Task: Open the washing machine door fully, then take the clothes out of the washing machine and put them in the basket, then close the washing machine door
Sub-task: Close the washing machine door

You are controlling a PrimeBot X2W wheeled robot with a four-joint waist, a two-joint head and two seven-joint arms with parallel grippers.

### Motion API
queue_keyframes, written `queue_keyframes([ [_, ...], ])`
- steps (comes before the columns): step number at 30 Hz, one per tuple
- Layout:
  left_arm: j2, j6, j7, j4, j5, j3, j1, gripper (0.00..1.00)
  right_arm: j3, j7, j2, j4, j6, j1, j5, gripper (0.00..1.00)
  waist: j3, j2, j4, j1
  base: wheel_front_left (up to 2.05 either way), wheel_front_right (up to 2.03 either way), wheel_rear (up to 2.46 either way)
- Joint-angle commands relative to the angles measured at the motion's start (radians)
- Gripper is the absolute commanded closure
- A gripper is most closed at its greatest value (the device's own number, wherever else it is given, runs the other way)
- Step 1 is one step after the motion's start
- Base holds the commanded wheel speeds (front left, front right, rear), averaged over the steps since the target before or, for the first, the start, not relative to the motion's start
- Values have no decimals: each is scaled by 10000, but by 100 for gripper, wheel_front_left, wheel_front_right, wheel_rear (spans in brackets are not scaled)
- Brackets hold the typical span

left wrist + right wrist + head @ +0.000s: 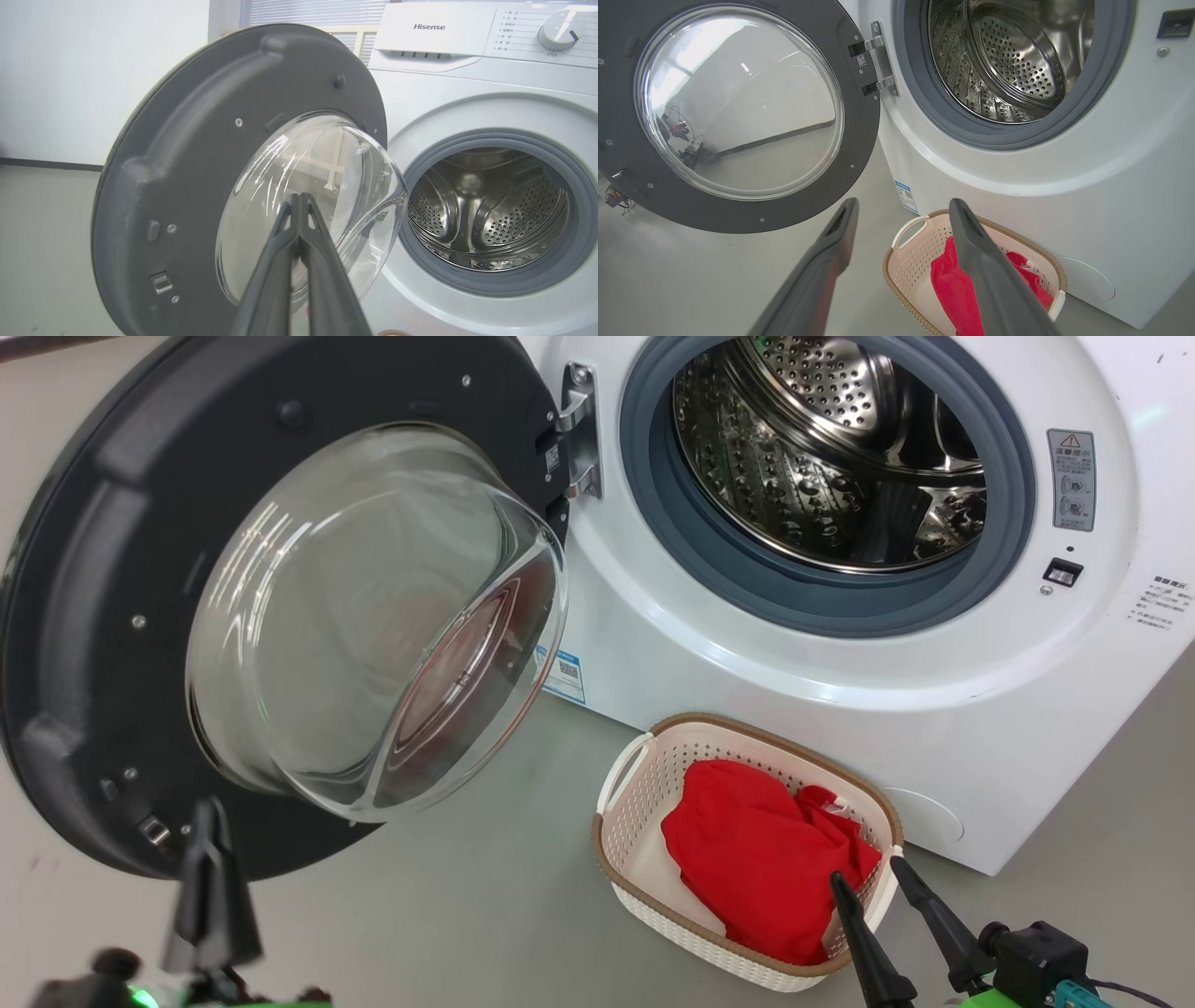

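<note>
The washing machine door (103, 616) stands wide open; the clothes (747, 859) lie in the basket (738, 721). The door seems rigid and heavy, its glass slippery: better to push on the dark rim. The left gripper (299, 200) has its jaws pressed together on nothing; the right gripper (866, 869) has its jaws spread.

I see the door (103, 579) in matt dark plastic around clear, glossy glass. The washer (794, 709) is smooth glossy white, its drum (822, 448) shiny perforated steel. The clothes (747, 859) are soft red cloth, the basket (630, 812) perforated cream plastic.

One washing machine (840, 709), one door (112, 569), one basket (639, 803)
</note>
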Motion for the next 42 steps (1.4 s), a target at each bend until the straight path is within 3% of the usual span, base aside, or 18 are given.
queue_keyframes([
  [1, 87, -132, -51, -638, 237, 536, -537, 100, 165, -65, -127, -256, 2, -252, -145, 0, 6, 0, 7, 0, 0, 0, 0],
  [8, 94, -804, -51, -1776, 778, 1679, -1431, 100, 161, -65, -296, -286, 2, -258, -520, 0, 30, 0, 21, 0, 0, 0, 0],
  [15, 422, -1514, -51, -1334, -661, 3494, -3167, 100, 82, -65, -295, -382, 2, -206, -917, 0, 78, 0, 19, 0, 0, 0, 0],
  [21, 1306, -1657, 439, 59, -1875, 4309, -4550, 100, 6, -65, -239, -428, 2, -142, -957, 0, 73, 0, 11, 0, 0, 0, 0],
  [28, 2418, -1567, 2070, 2832, -3502, 5061, -6363, 100, -33, -65, -148, -437, 2, -82, -957, 0, -12, 0, -30, 0, 0, 0, 0],
  [33, 3102, -1407, 3369, 4809, -3837, 4939, -7040, 100, -8, -65, -170, -453, 2, -82, -981, 0, -16, 0, -50, 0, 0, 0, 0],
  [42, 3811, -1733, 5586, 7481, -4485, 4522, -7778, 100, 45, -65, -204, -476, 2, -46, -1019, 0, -58, 0, -142, 0, 0, 0, 0],
])
